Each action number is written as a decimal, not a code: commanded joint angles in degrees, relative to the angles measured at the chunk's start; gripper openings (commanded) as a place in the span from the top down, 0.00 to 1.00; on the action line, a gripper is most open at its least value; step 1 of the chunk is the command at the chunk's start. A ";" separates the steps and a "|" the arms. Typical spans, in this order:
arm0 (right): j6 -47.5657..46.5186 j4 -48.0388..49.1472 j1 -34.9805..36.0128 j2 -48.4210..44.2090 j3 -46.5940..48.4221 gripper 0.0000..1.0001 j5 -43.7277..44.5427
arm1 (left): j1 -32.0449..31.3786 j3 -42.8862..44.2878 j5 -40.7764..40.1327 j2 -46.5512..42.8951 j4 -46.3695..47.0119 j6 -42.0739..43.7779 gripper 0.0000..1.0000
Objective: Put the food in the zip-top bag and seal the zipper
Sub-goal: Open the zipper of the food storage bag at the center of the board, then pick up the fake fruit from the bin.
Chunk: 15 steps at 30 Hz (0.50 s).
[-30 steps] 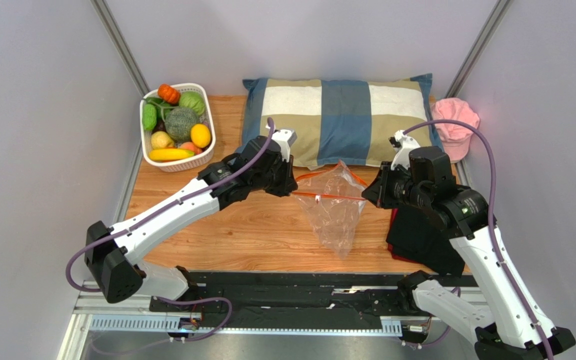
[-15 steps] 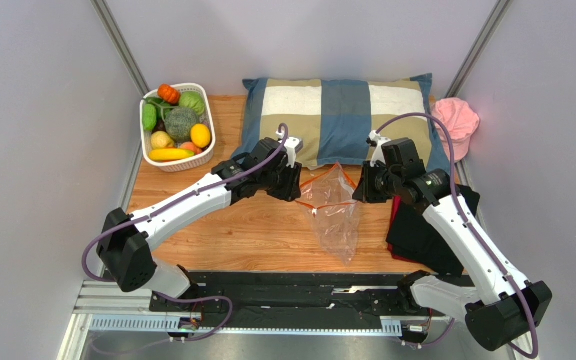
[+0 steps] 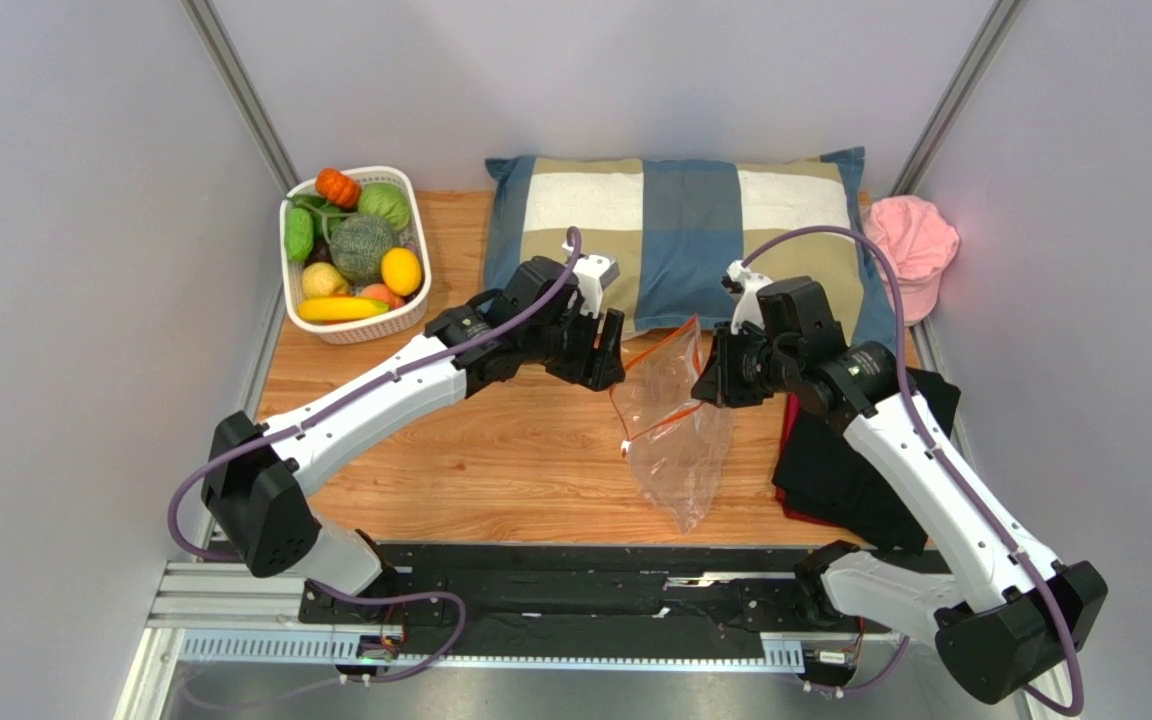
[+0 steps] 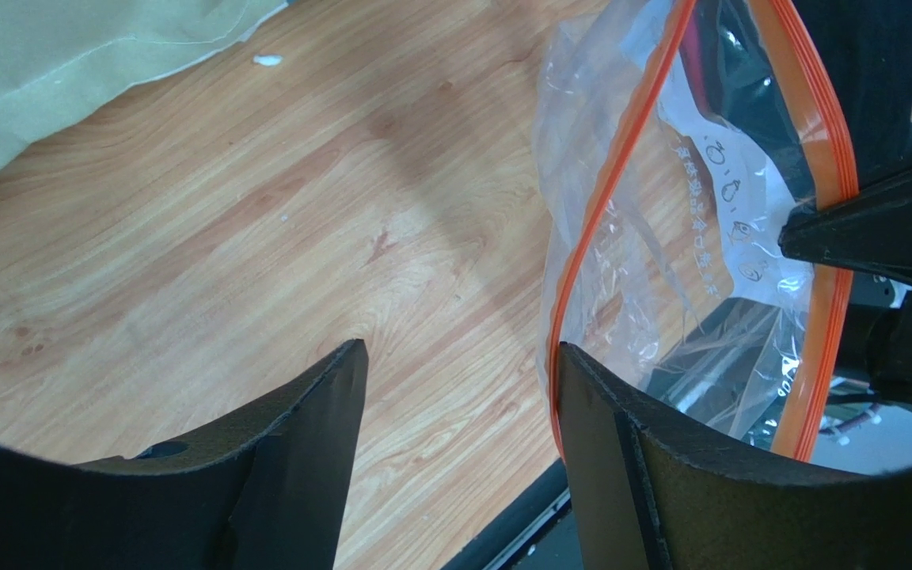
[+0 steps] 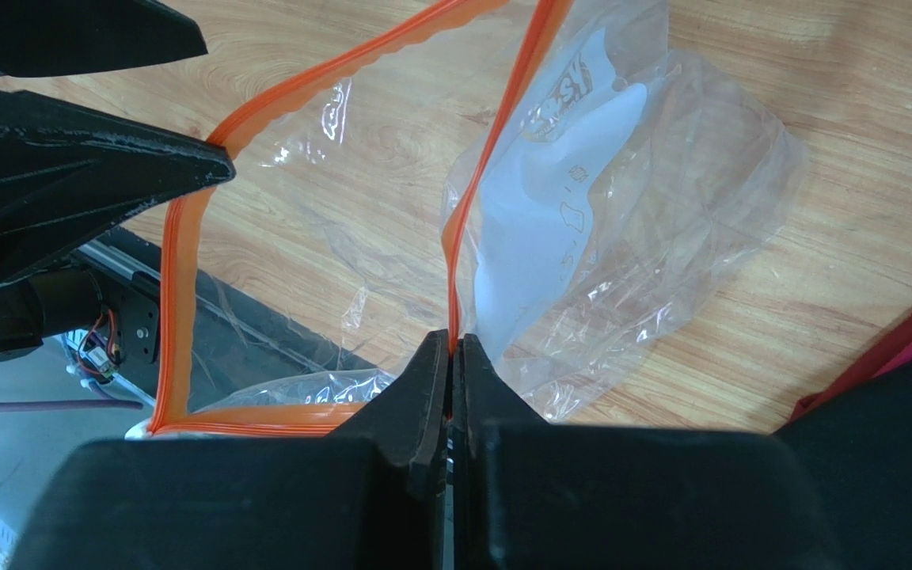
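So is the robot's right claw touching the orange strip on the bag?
Touching. The right wrist view shows the right gripper clamped shut on the zipper. The orange strip runs straight into the pinch, with no gap.

Bench (image 3: 432, 443): bare wood from basket to bag, open to a hand.
Basket (image 3: 297, 305): far-left corner, heaped with food (image 3: 363, 246); top open.
Pillow (image 3: 687, 225): fills the far edge behind both hands.
Bag (image 3: 675, 443): hangs mid-bench between the hands; zipper (image 5: 175, 273) spread, mouth gaping.
Left hand (image 4: 461, 356): fingers apart, gap free; zipper just beside one finger.
Right hand (image 5: 451, 344): pinched on the zipper, at the mouth's right rim.
Cloth (image 3: 838, 488): dark heap, right edge, under the right arm.
Cap (image 3: 910, 248): far-right corner.
Walls (image 3: 71, 300): close in both sides.
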 commanded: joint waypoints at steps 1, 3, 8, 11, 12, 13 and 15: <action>0.66 3.72 0.22 -0.65 -0.05 1.00 -2.23 | 0.18 1.35 5.20 -0.81 1.15 3.59 0.33; 0.83 4.94 0.39 -0.13 -0.05 1.00 -3.54 | 0.19 1.09 5.21 -0.64 0.80 3.60 0.33; 0.48 5.13 1.18 0.49 0.04 1.00 -4.44 | 1.32 3.11 5.82 0.16 -2.01 5.79 0.22; -0.13 4.86 1.18 0.23 -0.31 1.00 -2.15 | 6.06 1.97 12.05 -3.18 -1.75 9.83 0.15; -0.13 4.86 1.18 0.23 -0.57 1.00 -1.63 | 10.08 1.62 16.24 -5.01 -2.01 11.06 0.14; -0.22 4.86 1.18 0.23 -0.75 1.00 -1.62 | 12.47 1.27 18.63 -5.81 -2.53 13.86 0.14; -0.13 5.22 1.18 0.41 -0.93 1.00 -1.53 | 20.08 1.09 24.95 -7.48 -4.46 17.82 0.14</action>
